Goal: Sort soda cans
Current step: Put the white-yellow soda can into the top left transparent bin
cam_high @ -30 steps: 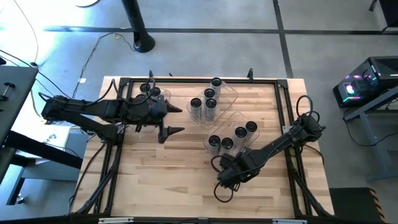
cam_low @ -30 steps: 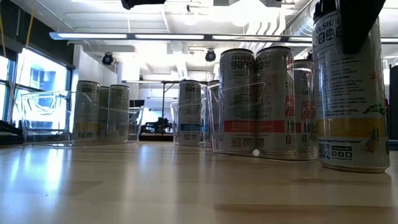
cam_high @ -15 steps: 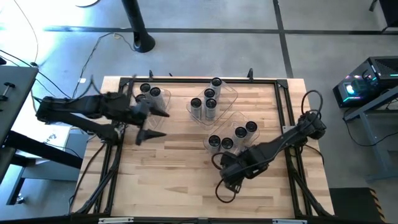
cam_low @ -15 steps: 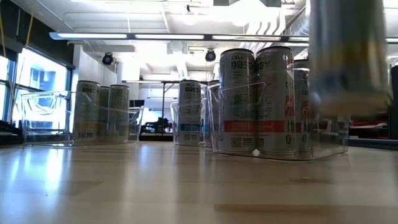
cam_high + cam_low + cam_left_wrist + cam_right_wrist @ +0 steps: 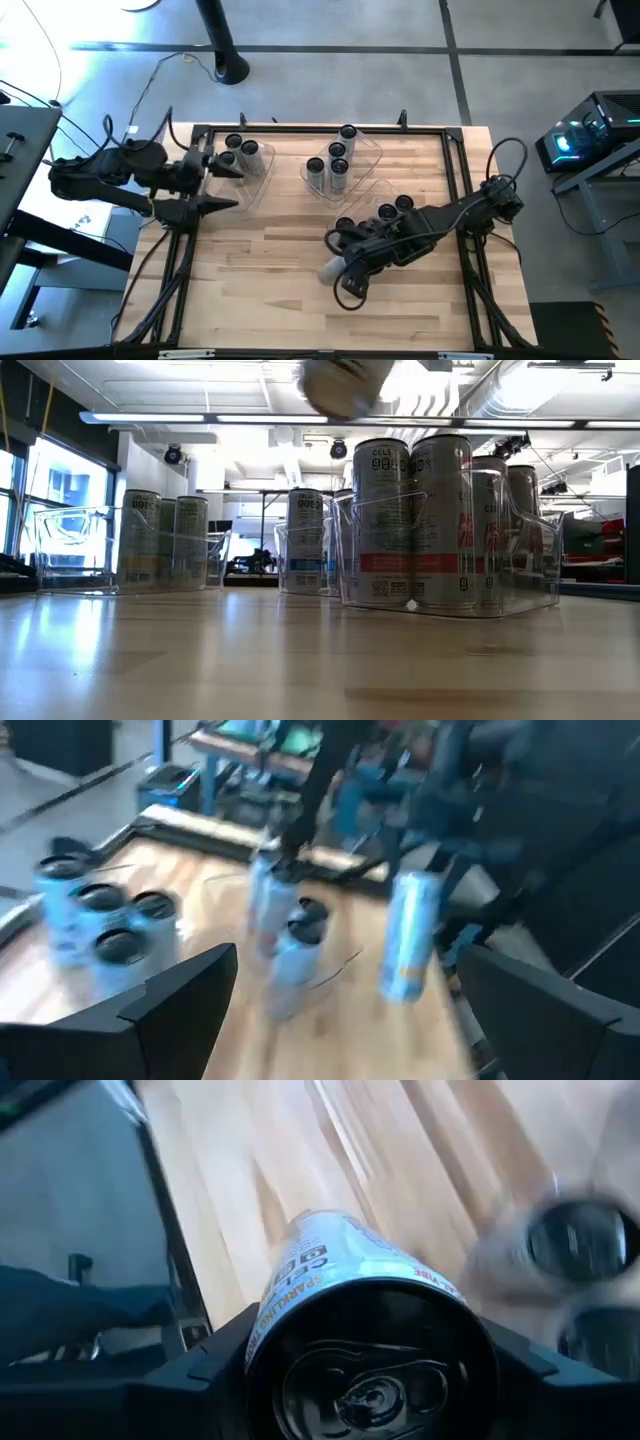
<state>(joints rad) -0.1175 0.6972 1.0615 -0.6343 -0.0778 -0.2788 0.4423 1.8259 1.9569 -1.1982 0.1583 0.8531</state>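
Note:
Silvery soda cans with dark tops stand in three clear bins: a left bin, a middle bin and a right bin. My right gripper hovers near the right bin's near side, shut on one soda can that is tilted in the air. In the low view only that can's lower end shows, at the top of the picture. My left gripper stands open at the table's left edge, beside the left bin, with nothing between its fingers. My right gripper pinches the soda can's side just below its top rim, one finger on each side. The fingers slant down from the table's right. The can is lifted clear and tilted, its dark top toward the wrist and its bottom toward the table's left.
A black frame runs around the wooden table top. Bare wood lies between the left bin and the held can, and along the near edge. The left wrist view shows the cans of the middle bin and the right bin.
My right gripper has risen and tipped, lifting the can off the table, where it stood upright; the can now hangs tilted and clear. My left gripper, still open, has drawn back from the left bin toward the table's left edge.

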